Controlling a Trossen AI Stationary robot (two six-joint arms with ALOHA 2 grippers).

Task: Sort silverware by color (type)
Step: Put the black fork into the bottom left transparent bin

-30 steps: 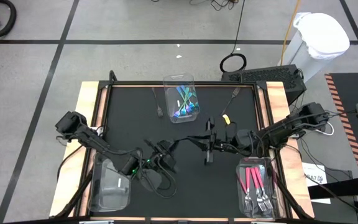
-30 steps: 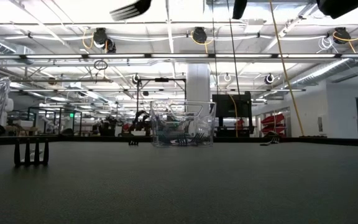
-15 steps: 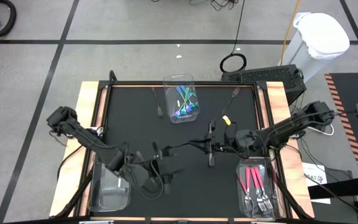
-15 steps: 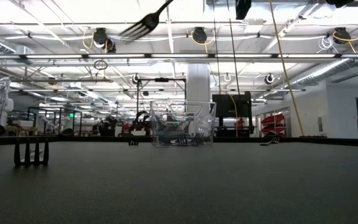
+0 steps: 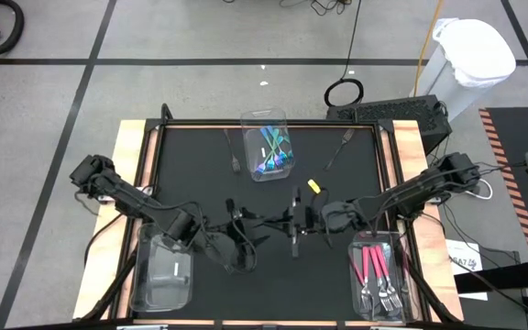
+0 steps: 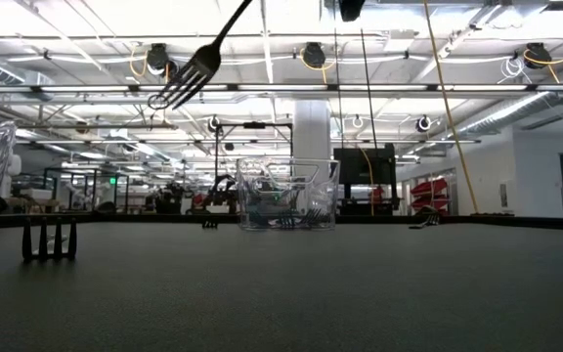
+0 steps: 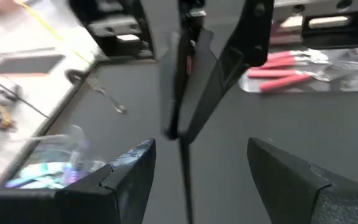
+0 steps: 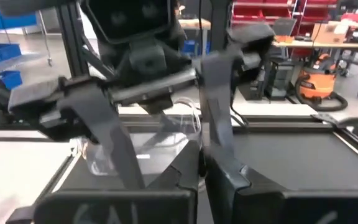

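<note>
Above the center of the black table [image 5: 191, 165], the two arms meet tip to tip. The right gripper [image 5: 297, 224], reaching in from the right edge of the overhead frame, is clamped on a dark fork [image 6: 195, 61], which the table-level camera shows tilted in mid-air at upper left, tines down. The left gripper [image 5: 238, 231], stretched in from the left with its arm bent low, stands with fingers [image 7: 294, 177] spread wide just beside that fork. Teal-handled pieces [image 5: 270, 148] fill the upper-center bin [image 5: 264, 117]; pink-handled forks [image 5: 375, 268] lie in the lower-right bin [image 5: 356, 275]. No writing is readable.
</note>
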